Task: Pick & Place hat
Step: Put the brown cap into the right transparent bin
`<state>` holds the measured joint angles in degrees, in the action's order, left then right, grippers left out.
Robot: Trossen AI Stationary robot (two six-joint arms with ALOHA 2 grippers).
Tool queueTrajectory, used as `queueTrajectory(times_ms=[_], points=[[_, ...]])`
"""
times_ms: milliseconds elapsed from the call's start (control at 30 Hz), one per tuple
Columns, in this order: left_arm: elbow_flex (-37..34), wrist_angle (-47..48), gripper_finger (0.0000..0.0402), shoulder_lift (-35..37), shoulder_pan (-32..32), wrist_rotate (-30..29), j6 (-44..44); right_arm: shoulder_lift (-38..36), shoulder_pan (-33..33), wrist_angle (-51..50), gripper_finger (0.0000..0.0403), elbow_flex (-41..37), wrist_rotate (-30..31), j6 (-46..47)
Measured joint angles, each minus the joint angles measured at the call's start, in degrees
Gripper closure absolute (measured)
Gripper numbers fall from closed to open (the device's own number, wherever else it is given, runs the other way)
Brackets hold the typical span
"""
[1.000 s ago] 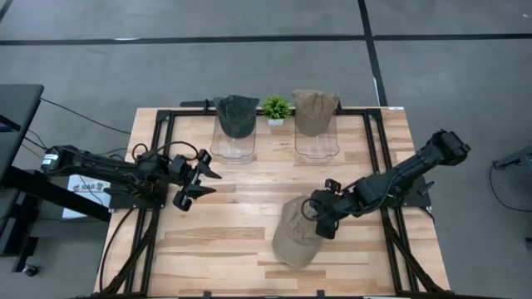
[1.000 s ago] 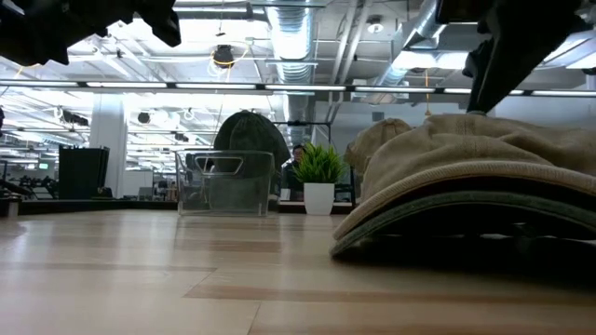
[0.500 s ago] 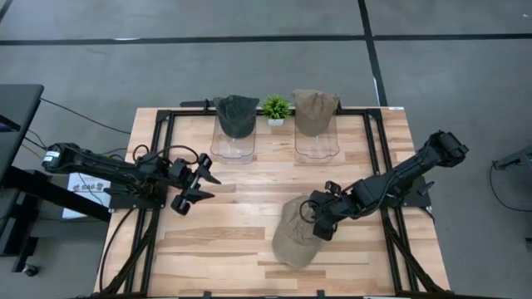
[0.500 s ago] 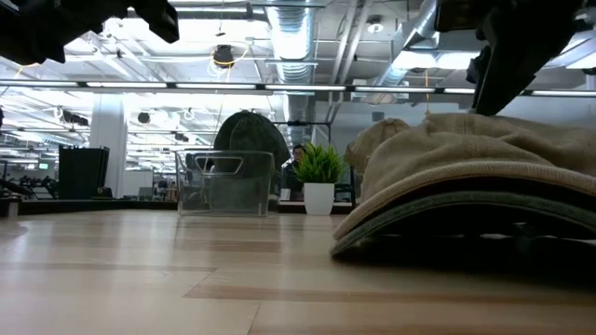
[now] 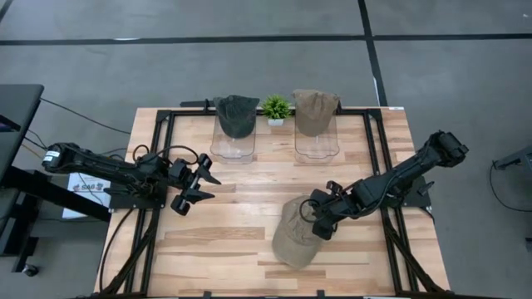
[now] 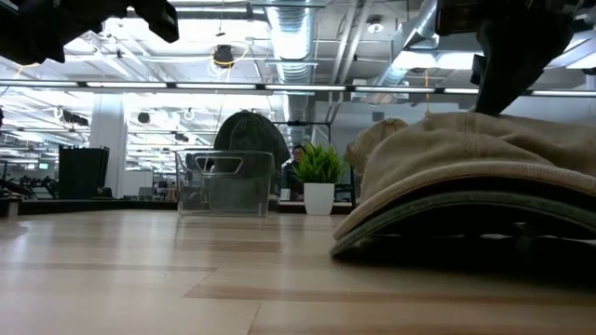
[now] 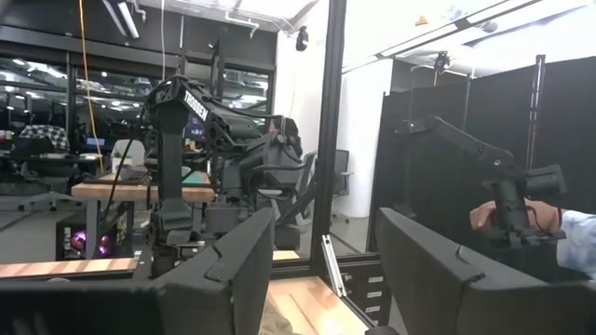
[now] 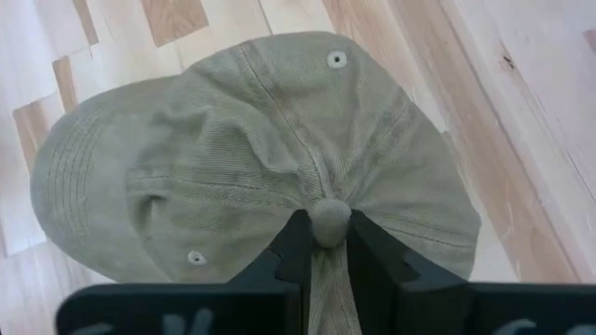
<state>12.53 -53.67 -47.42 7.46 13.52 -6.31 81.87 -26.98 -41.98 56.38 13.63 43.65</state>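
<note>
A tan cap (image 5: 296, 237) lies on a dark green cap on the wooden table, right of the middle. My right gripper (image 8: 329, 240) reaches down onto its crown from the table's right side and is shut on it. In the low view the same gripper (image 6: 507, 70) stands above the cap (image 6: 466, 167). My left gripper (image 5: 199, 184) hovers open over the table's left part, holding nothing; its fingers (image 7: 244, 265) show wide apart in the left wrist view. My right gripper pinches the crown's top, at the small button (image 8: 329, 220) where the seams meet, between its two fingers (image 8: 294, 244). The fingers come steeply from above, slanting in from the table's right side. The cloth puckers toward the pinch. The tan cap lies on the dark green cap, brim pointing toward the near edge.
At the far edge stand two clear holders, one (image 5: 232, 143) bearing a dark cap (image 5: 235, 115), the other (image 5: 316, 141) a tan cap (image 5: 315, 110), with a small potted plant (image 5: 275, 108) between them. Black frame rails (image 5: 158, 158) run along the table's sides.
My right gripper has stayed over the cap's crown, rolled a little about its own axis, and closed its fingers on the crown's top. The cap has kept its place on the dark green cap.
</note>
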Motion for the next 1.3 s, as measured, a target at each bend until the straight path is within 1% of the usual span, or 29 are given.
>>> queueTrajectory(times_ms=[300, 533, 733, 967, 1300], points=[[0.0, 0.0, 0.0213, 0.0, 0.0, 0.0, 0.0, -0.24, 0.0, -0.11, 0.0365, 0.1, -1.01, 0.07], [0.0, 0.0, 0.0213, 0.0, 0.0, 0.0, 0.0, -0.24, 0.0, -4.37, 0.0365, 4.72, -1.13, -0.12], [0.0, 0.0, 0.0213, 0.0, 0.0, 0.0, 0.0, -0.24, 0.0, -9.13, 0.0365, 8.94, 0.9, -0.12], [0.0, 0.0, 0.0213, 0.0, 0.0, 0.0, 0.0, -0.24, 0.0, -12.33, 0.0365, 12.4, 3.22, -0.7], [0.0, 0.0, 0.0213, 0.0, 0.0, 0.0, 0.0, -0.24, -0.02, -17.57, 0.0365, 19.07, 7.02, -3.61]])
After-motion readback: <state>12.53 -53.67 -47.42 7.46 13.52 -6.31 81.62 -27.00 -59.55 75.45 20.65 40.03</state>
